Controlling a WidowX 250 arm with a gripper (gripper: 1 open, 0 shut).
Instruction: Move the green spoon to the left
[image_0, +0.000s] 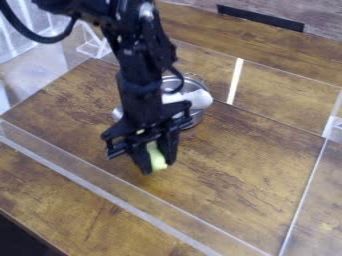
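The green spoon (158, 160) shows as a yellow-green piece hanging just above the wooden table (254, 160), near the middle of the camera view. My black gripper (148, 158) points straight down and is shut on it, with dark fingers (135, 157) on either side. The rest of the spoon is partly hidden behind the gripper.
A shiny metal pot (197, 97) stands right behind the arm. A low clear plastic wall (80, 172) rims the table at the front and sides. A white upright strip (235, 82) stands at the back right.
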